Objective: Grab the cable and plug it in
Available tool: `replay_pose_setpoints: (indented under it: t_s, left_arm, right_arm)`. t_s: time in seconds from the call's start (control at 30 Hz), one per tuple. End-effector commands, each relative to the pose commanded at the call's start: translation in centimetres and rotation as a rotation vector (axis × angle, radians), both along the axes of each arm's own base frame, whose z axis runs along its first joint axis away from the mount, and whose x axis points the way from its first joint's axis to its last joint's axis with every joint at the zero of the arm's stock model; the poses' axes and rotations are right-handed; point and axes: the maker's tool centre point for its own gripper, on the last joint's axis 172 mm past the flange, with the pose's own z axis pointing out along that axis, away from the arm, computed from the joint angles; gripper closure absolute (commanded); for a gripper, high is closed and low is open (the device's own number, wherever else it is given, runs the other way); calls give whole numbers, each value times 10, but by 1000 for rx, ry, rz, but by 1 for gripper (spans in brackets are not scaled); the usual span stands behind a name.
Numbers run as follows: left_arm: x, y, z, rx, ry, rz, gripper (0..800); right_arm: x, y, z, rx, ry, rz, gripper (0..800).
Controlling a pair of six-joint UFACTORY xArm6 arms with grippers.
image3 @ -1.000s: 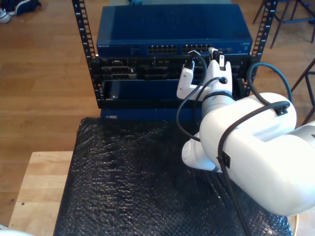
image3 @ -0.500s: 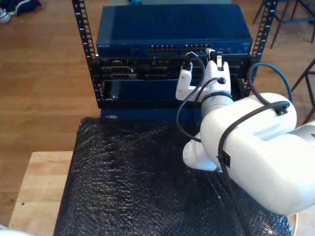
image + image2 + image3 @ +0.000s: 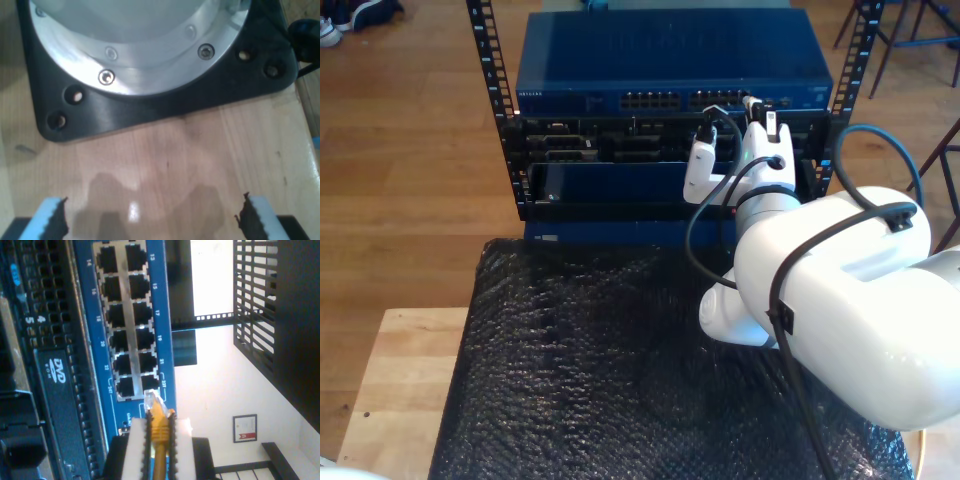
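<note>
Two pads of my first gripper (image 3: 150, 220) stand apart over bare wood, holding nothing. Second wrist view: my second gripper (image 3: 159, 440) clamps the cable (image 3: 158, 432), clip just below a port (image 3: 149, 383); advance straight, no twist. Exterior view: switch (image 3: 670, 75) ahead.

Wooden plank floor (image 3: 410, 150) in warm brown. Dark chair legs (image 3: 895, 40) stand at the exterior view's upper right; shoes (image 3: 360, 15) lie at its upper left. White wall (image 3: 220, 390) carries a small framed certificate (image 3: 245, 428), brightly lit
</note>
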Motion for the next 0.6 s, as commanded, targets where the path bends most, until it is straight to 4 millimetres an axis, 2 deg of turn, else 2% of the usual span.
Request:
replay_pose_setpoints:
  t_s: [0.6]
  left_arm:
    - [0,0,0,0,0,0,0]
  right_arm:
    - [1,1,4,-15,-9,-2,800]
